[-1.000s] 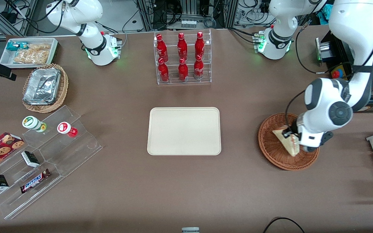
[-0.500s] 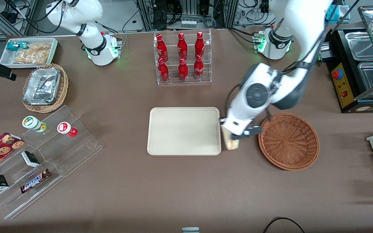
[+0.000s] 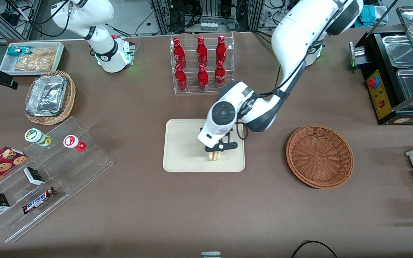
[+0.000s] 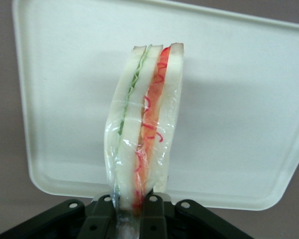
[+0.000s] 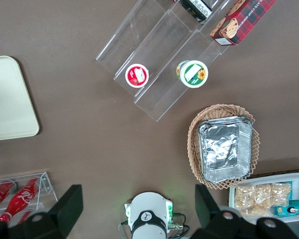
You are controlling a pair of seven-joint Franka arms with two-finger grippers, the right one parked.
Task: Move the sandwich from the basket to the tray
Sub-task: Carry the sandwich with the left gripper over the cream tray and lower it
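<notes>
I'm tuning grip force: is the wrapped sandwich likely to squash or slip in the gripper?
Probably squashable: the sandwich is soft white bread, and the gripper, above the tray, pinches only one end. Its clear wrap looks smooth, so it may slip. Released on edge, it would likely tip flat.

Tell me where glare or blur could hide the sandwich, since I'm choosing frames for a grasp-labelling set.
Front view: even light, but the arm covers most of the sandwich above the tray; the basket is sharp. Left wrist view: the sandwich is sharp, with a faint sheen on its wrap, no harsh glare; the gripper, shut on it, looks dark and slightly soft.
</notes>
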